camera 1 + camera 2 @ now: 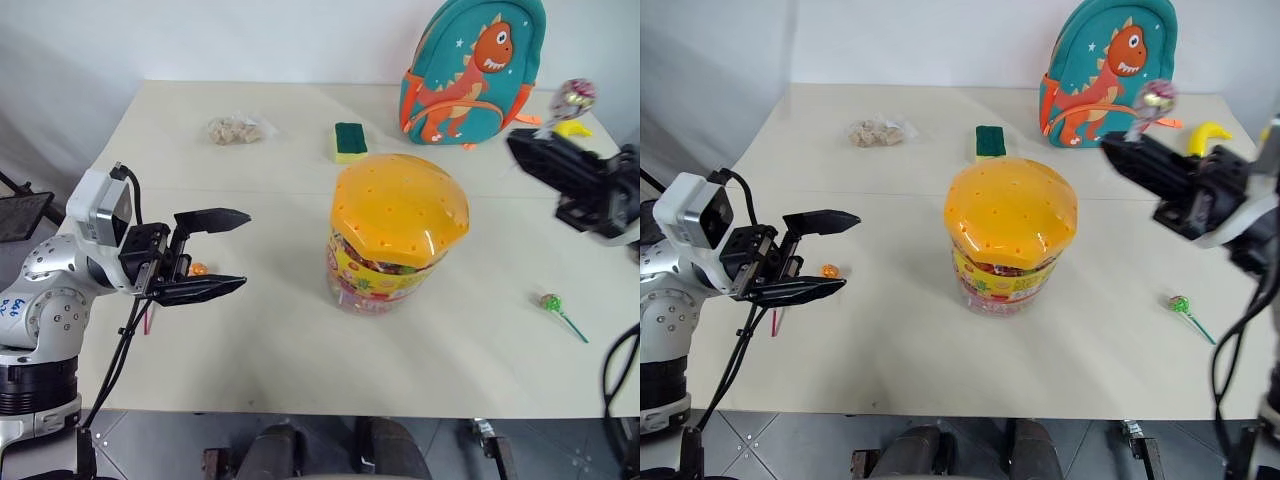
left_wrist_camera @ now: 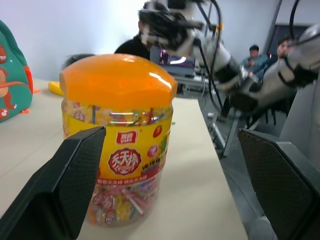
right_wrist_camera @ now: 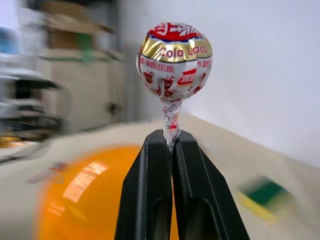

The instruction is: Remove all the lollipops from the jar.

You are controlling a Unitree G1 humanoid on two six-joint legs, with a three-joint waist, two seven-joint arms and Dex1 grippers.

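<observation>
Jar (image 1: pixel 398 232): upright near the middle of the tabletop (image 1: pixel 250 330), orange domed lid on, wrapped candy inside.

Right gripper (image 3: pixel 170 142): raised above the right edge of the tabletop, fingers pinched shut on the neck of a red-and-white wrapped lollipop (image 3: pixel 173 61), candy head up.

Left gripper (image 1: pixel 222 252): above the left edge, level, aimed at the jar, fingers spread wide, nothing between them.

Green lollipop (image 1: pixel 552 303): flat on the tabletop near the right edge, green stick toward the front.

Orange lollipop (image 1: pixel 198 269): on the tabletop near the left edge, beside the left gripper.

Backpack (image 1: pixel 470 70): teal, dinosaur print, upright at the far right corner.

Sponge (image 1: pixel 349 141): green and yellow, beyond the jar toward the far edge.

Small clear bag (image 1: pixel 237 130): pale contents, far left part.

Banana (image 1: pixel 1207 135): far right corner, beside the backpack.
</observation>
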